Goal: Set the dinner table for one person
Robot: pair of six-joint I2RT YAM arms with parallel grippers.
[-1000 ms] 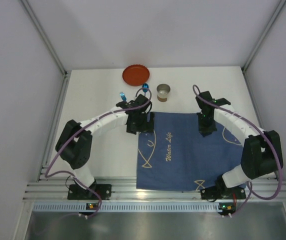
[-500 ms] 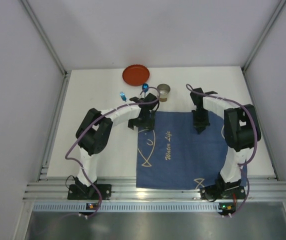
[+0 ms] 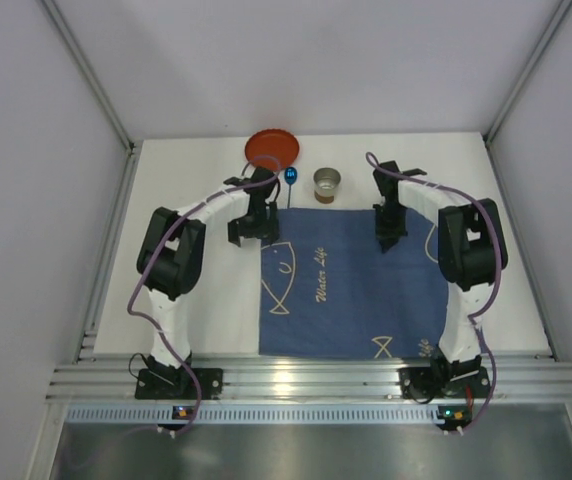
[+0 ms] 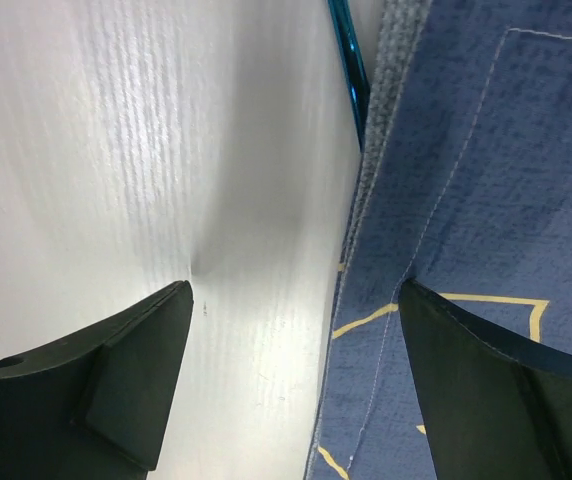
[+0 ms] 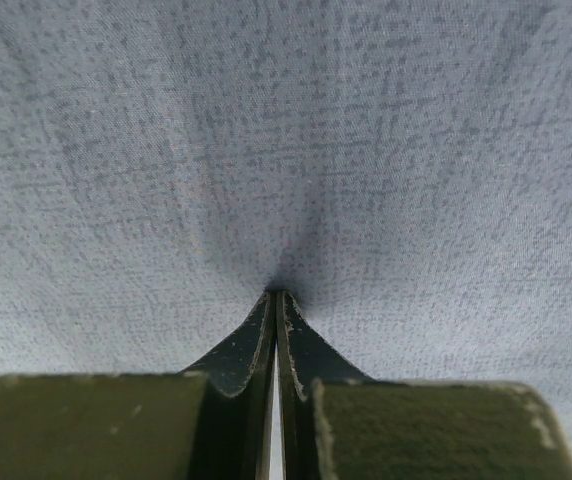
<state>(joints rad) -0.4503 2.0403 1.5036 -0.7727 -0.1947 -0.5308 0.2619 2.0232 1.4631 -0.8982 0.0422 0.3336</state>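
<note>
Two right fingers [image 5: 236, 365] pinch the placemat [image 3: 351, 290]; left fingers [image 4: 116, 390] spread wide.

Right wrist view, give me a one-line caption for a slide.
The right gripper, shut, pinches the blue placemat, whose cloth puckers toward the pinch.

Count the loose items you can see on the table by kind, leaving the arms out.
plate: 1
cup: 1
utensil: 2
mat: 1
Total: 5
</note>
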